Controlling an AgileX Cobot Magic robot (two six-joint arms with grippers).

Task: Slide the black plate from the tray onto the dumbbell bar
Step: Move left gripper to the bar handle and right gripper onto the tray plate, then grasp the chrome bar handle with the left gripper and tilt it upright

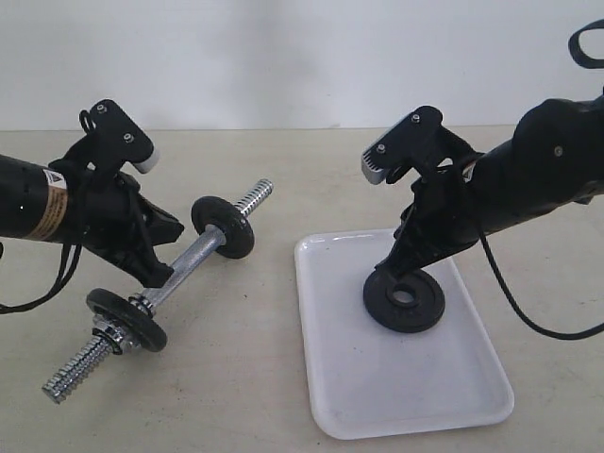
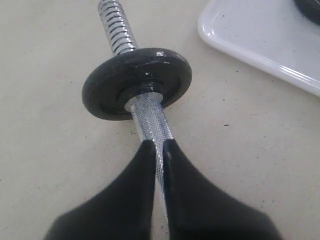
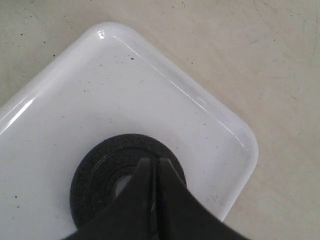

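- Fingers on the left gripper [image 1: 159,276] are nearly shut just above the dumbbell bar [image 1: 193,253] in the exterior view. They hover over the plain middle between two black discs: a far disc [image 1: 223,226] by one threaded end and a near disc [image 1: 126,319] by the other. A silver nut [image 1: 110,337] sits just outside the near one.
- Same view, the bar runs diagonally over the beige table [image 1: 236,396], left of the white tray [image 1: 406,401] and apart from it.
- Over on the right, the right gripper [image 1: 392,271] hovers above the black plate [image 1: 406,300], which sits in the tray's far half. The tips are clear of the plate. It might be tipped up a bit, honestly can't say.
- Left wrist view: both fingers [image 2: 142,170] are above the knurled stretch of the bar [image 2: 150,120], just short of a disc [image 2: 107,90], and the threaded end [image 2: 117,25] pokes out past it. A tray corner [image 2: 250,35] shows nearby.
- Right wrist view: the fingers [image 3: 142,175] are pressed together with only a hairline between them. Their tips are over the black plate [image 3: 92,175] near its centre hole. They pinch nothing. The plate lies inside the tray [image 3: 150,100], clear of the rim.
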